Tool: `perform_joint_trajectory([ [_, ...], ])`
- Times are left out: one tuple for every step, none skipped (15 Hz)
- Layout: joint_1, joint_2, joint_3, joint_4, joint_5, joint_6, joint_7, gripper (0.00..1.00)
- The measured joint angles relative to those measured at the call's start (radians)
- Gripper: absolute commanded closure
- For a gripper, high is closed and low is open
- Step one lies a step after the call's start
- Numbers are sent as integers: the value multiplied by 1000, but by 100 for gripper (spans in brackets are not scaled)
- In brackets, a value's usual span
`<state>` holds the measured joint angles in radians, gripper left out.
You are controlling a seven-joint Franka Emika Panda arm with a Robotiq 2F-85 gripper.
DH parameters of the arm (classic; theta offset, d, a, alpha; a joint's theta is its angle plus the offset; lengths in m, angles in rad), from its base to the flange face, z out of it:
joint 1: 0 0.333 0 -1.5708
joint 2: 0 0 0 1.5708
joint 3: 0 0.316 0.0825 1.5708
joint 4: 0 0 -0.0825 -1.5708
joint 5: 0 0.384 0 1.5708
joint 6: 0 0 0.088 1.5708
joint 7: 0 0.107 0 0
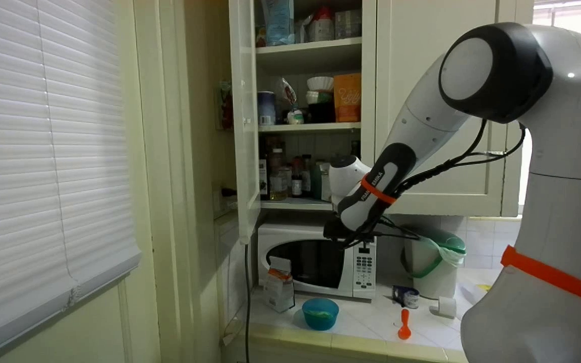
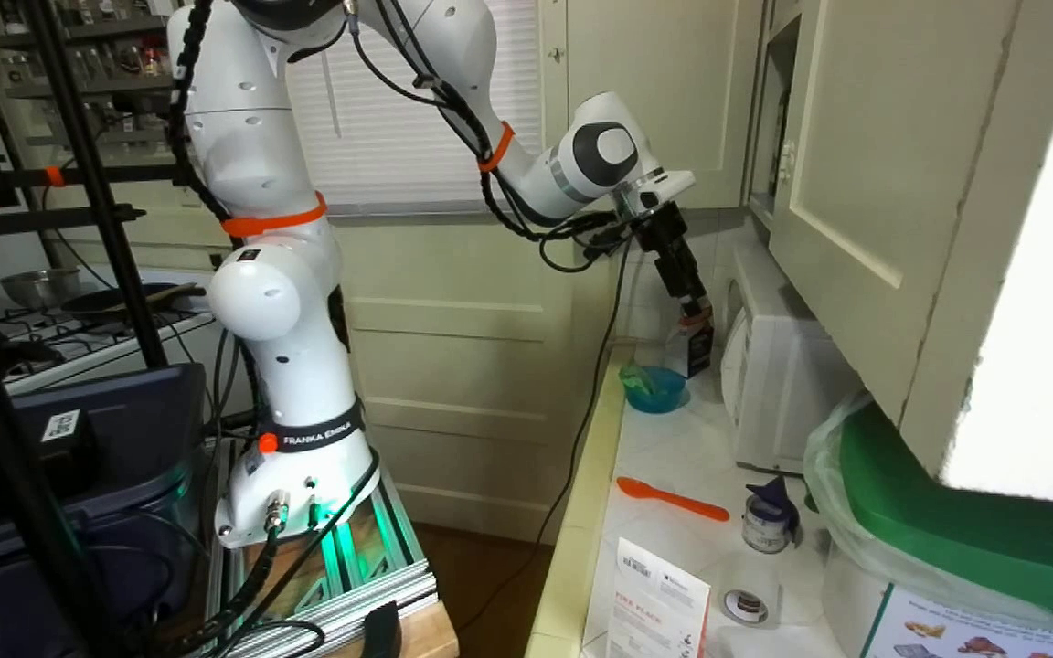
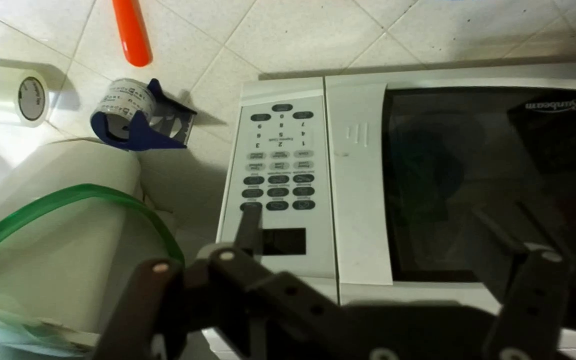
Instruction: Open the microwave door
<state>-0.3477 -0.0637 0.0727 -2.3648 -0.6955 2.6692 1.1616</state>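
The white microwave stands on the counter under the open cupboard; it also shows in an exterior view and the wrist view. Its dark-windowed microwave door is closed. In the wrist view, upside down, the door lies to the right of the keypad panel. My gripper is open and empty, one finger over the panel, the other over the dark window. In an exterior view the gripper points down in front of the microwave. Whether it touches the front cannot be told.
A small bag and a blue bowl stand before the microwave. An orange spoon, tape dispenser and green-lidded bin are at its panel side. An open cupboard door hangs above.
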Motion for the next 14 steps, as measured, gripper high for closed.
perform_joint_trajectory([
  [18,18,-21,14,-12,0,14,0],
  [34,36,-40,28,-28,1,31,0],
  [50,56,-60,43,-44,5,46,0],
  [65,74,-79,58,-60,10,60,0],
  [69,93,-84,72,-79,11,77,0],
  [69,112,-85,87,-98,11,95,0],
  [69,130,-84,101,-116,11,114,4],
  [69,147,-84,114,-133,11,130,11],
  [70,163,-83,127,-145,11,143,16],
  [71,179,-83,138,-158,11,155,20],
  [73,193,-83,149,-172,11,167,23],
  [75,206,-83,159,-184,11,179,28],
  [76,219,-83,169,-193,11,191,28],
  [76,231,-83,178,-203,11,199,34],
])
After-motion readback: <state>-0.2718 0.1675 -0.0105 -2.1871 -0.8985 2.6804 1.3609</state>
